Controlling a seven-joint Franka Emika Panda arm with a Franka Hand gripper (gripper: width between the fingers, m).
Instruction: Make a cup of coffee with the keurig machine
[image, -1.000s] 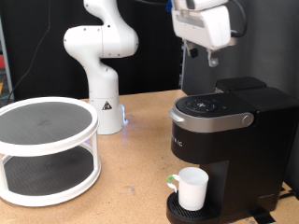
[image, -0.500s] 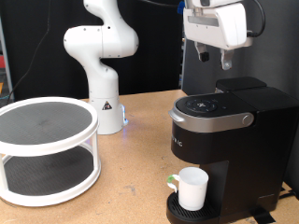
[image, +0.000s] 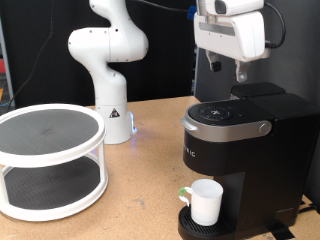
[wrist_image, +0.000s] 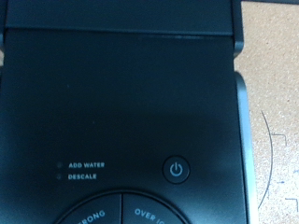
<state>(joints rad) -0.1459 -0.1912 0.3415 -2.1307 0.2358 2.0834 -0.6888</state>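
Note:
The black keurig machine (image: 240, 135) stands at the exterior view's right with its silver-trimmed lid down. The white cup (image: 206, 202) sits on its round drip base, under the spout. My gripper (image: 227, 68) hangs above the back of the machine's top, touching nothing. Its two dark fingers stand apart with nothing between them. The wrist view looks straight down on the keurig machine (wrist_image: 121, 103), showing its power button (wrist_image: 177, 170) and the ADD WATER and DESCALE labels; no fingers show there.
A white two-tier round rack (image: 48, 160) with dark mesh shelves stands at the exterior view's left. The white robot base (image: 110, 70) rises at the back of the wooden table (image: 150, 190), between the rack and the machine.
My gripper has moved to the exterior view's right over the machine's top, then dipped slightly. The cup and the machine have not moved.

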